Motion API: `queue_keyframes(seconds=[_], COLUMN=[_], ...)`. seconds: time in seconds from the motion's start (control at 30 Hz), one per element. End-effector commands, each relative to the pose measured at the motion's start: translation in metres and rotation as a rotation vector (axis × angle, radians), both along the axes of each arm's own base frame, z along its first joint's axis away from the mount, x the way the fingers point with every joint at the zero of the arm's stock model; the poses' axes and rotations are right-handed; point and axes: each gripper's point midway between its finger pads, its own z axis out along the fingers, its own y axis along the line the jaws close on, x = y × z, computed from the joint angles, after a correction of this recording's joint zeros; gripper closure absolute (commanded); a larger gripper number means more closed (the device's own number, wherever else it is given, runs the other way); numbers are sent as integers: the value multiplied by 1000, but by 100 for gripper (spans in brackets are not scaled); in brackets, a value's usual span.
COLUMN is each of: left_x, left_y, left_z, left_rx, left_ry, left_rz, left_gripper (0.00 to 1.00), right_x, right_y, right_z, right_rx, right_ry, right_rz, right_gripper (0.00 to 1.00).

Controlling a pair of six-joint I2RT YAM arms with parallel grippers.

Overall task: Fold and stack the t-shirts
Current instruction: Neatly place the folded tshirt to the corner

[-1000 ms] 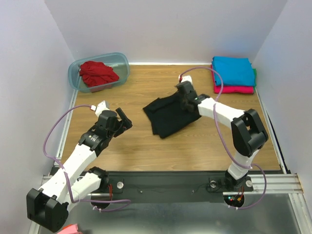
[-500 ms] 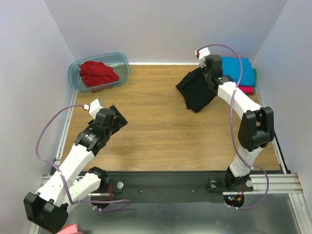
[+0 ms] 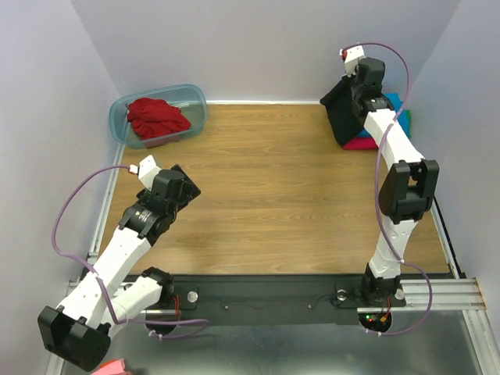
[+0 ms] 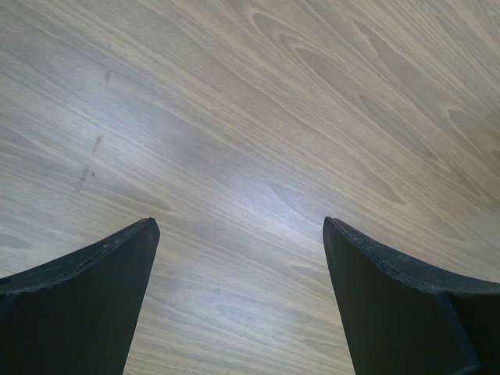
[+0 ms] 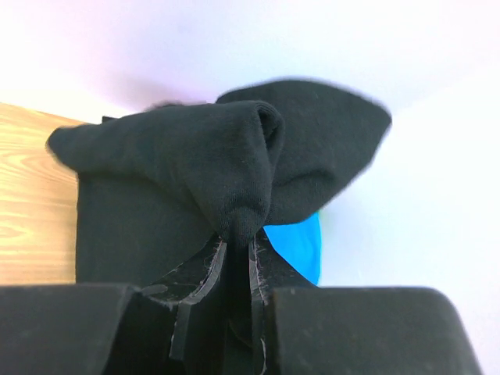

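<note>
My right gripper [image 3: 361, 87] [image 5: 237, 248] is shut on the folded black t-shirt [image 3: 342, 113] [image 5: 195, 168], which hangs in the air at the back right, over the stack. That stack holds a turquoise blue t-shirt [image 3: 393, 105] [image 5: 301, 244] on top of a magenta pink one [image 3: 362, 144], both mostly hidden by the black cloth. A crumpled red t-shirt [image 3: 158, 117] lies in the plastic tub at the back left. My left gripper [image 3: 187, 187] [image 4: 241, 226] stands open above bare wood on the left side, nothing between its fingers.
The translucent blue-grey tub [image 3: 194, 100] sits against the back wall at the left. White walls close in the wooden table [image 3: 266, 195] at the back and both sides. A metal rail [image 3: 105, 205] runs along the left edge.
My right arm has lifted the black t-shirt off the table's middle and carried it back and right, up over the blue and pink stack. The left arm has shifted slightly left.
</note>
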Motion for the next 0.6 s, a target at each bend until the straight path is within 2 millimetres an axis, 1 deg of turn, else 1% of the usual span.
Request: queue_keyframes(seconds=[0.0, 0.03, 0.07, 0.1, 0.13, 0.2, 0.23, 0.27, 0.37, 0.4, 0.43, 0.47, 0.53, 0.57], left_x=[8, 9, 9, 10, 11, 12, 14, 14, 16, 16, 17, 17, 18, 19], left_y=[8, 8, 9, 9, 9, 9, 9, 10, 10, 10, 10, 11, 14, 15], left_z=[16, 15, 14, 12, 12, 10, 9, 7, 3, 2, 0, -1, -3, -1], left_rx=[17, 23, 27, 34, 35, 40, 43, 46, 55, 58, 64, 66, 77, 75], left_ry=[-32, -26, -23, -16, -15, -9, -3, 0, 15, 19, 26, 27, 35, 32], left_rz=[48, 51, 53, 56, 57, 59, 60, 60, 59, 60, 60, 65, 78, 84], left_gripper=[2, 2, 2, 2, 2, 2, 2, 2, 2, 2, 2, 2, 2, 2], right_x=[16, 17, 19, 20, 21, 23, 23, 24, 25, 23, 22, 23, 22, 23], right_y=[-4, -7, -11, -13, -16, -26, -34, -38, -41, -58, -60, -63, -64, -69], right_z=[56, 61, 60, 72, 73, 78, 85, 88, 91, 90, 90, 85, 83, 78], right_rx=[-30, -29, -26, -22, -16, 2, 27, 36, 41, 37, 39, 55, 82, 98], right_ry=[-152, -163, -165, -190, -197, -213, -236, -246, -254, -250, -247, -237, -230, -219], right_rz=[-3, -8, -13, -16, -20, -34, -40, -45, -50, -74, -73, -60, -32, -26], right_gripper=[100, 100, 99, 100, 100, 100, 100, 100, 100, 100, 100, 100, 100, 100])
